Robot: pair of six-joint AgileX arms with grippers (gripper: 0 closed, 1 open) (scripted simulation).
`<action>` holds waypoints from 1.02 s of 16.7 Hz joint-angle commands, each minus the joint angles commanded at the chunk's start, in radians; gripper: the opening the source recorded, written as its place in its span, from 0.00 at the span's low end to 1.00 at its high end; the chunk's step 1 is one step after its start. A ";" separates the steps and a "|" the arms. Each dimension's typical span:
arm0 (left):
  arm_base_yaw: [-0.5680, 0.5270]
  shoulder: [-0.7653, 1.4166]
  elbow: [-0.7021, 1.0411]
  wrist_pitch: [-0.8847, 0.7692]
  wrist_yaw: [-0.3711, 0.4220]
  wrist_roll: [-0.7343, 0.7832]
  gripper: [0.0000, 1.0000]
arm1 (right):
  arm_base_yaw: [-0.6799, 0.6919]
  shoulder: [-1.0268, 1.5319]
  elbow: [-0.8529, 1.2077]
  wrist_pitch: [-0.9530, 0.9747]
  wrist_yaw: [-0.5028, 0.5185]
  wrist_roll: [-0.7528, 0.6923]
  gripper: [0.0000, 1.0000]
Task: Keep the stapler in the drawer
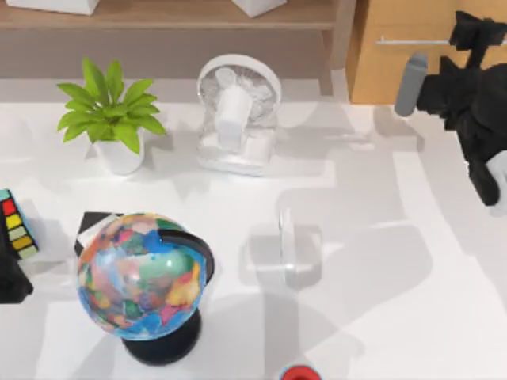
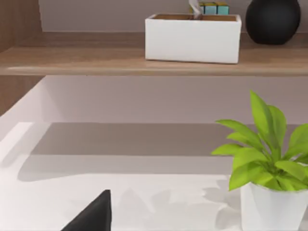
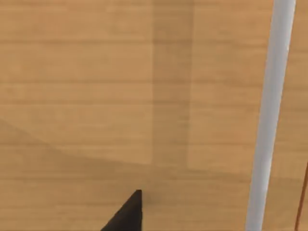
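The stapler (image 1: 296, 250), small, slim and white, lies on the white table right of the centre, with no gripper near it. At the back right stands the drawer (image 1: 396, 67), its orange-brown front closed, with a thin silver handle (image 1: 412, 41) across it. My right gripper (image 1: 474, 36) hovers at the right end of that handle. The right wrist view is close on the drawer front (image 3: 120, 96), with the handle bar (image 3: 272, 115) beside it. My left arm (image 1: 11, 279) stays parked at the table's left edge.
A white desk fan (image 1: 238, 115) stands at the back centre, with a potted plant (image 1: 111, 119) to its left. A colourful globe (image 1: 144, 277) is at the front left, a colour cube (image 1: 16, 226) at the left edge. The wooden shelf (image 1: 166, 16) runs along the back.
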 joint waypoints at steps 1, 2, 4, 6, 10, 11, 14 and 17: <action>0.000 0.000 0.000 0.000 0.000 0.000 1.00 | 0.000 0.000 0.000 0.000 0.000 0.000 0.55; 0.000 0.000 0.000 0.000 0.000 0.000 1.00 | 0.000 0.000 0.000 0.000 0.000 0.000 0.47; 0.000 0.000 0.000 0.000 0.000 0.000 1.00 | 0.000 0.000 0.000 0.000 0.000 0.000 0.32; 0.000 0.000 0.000 0.000 0.000 0.000 1.00 | 0.000 0.000 0.000 0.000 0.000 0.000 0.17; 0.000 0.000 0.000 0.000 0.000 0.000 1.00 | 0.000 0.000 0.000 0.000 0.000 0.000 0.00; 0.000 0.000 0.000 0.000 0.000 0.000 1.00 | 0.000 0.000 0.000 0.000 0.000 0.000 0.00; 0.000 0.000 0.000 0.000 0.000 0.000 1.00 | 0.000 0.000 0.000 0.000 0.000 0.000 0.00; 0.000 0.000 0.000 0.000 0.000 0.000 1.00 | 0.003 0.001 -0.001 -0.003 0.001 0.003 0.00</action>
